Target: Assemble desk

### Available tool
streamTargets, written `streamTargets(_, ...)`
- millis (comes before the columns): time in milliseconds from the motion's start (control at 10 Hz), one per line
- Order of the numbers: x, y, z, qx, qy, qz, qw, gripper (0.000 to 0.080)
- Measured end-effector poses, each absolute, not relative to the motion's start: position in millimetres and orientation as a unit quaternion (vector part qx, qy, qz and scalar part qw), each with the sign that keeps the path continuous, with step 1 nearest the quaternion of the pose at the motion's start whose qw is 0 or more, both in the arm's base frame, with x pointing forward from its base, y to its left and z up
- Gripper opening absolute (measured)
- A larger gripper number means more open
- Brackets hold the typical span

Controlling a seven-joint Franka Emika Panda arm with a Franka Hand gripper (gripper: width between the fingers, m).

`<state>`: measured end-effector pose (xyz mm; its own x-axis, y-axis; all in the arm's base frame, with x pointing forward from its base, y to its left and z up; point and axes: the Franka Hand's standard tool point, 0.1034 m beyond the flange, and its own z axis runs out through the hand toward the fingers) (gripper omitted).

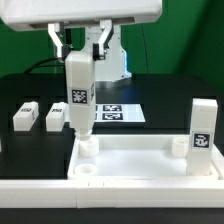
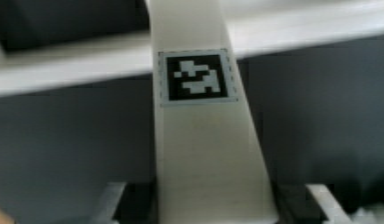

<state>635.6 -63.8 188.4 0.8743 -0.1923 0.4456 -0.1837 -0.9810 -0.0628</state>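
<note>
The desk top is a white rimmed tray lying at the front. One white leg stands upright at its corner on the exterior view's right. My gripper is shut on another white tagged leg and holds it upright by its top. That leg's lower end hangs in the air. In the wrist view the held leg runs out from between my fingers, its tag facing the camera.
Two loose white legs lie on the black table at the exterior view's left. The marker board lies flat behind the desk top. The robot's base stands at the back.
</note>
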Motion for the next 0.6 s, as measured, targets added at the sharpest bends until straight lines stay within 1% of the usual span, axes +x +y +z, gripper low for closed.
streamTargets(100,636.9,-67.6,192.6,-0.96,0.107,-0.258,0.005,0.0292)
streamTargets(400,635.3,-67.3,190.2,-0.962,0.105,-0.253,0.005,0.0292)
streamTargets(500,634.3,-77.4,191.4,-0.963,0.083,-0.255,-0.001,0.0292)
streamTargets(600,634.3,-84.0,188.8,-0.962,0.084,-0.259,-0.003,0.0292)
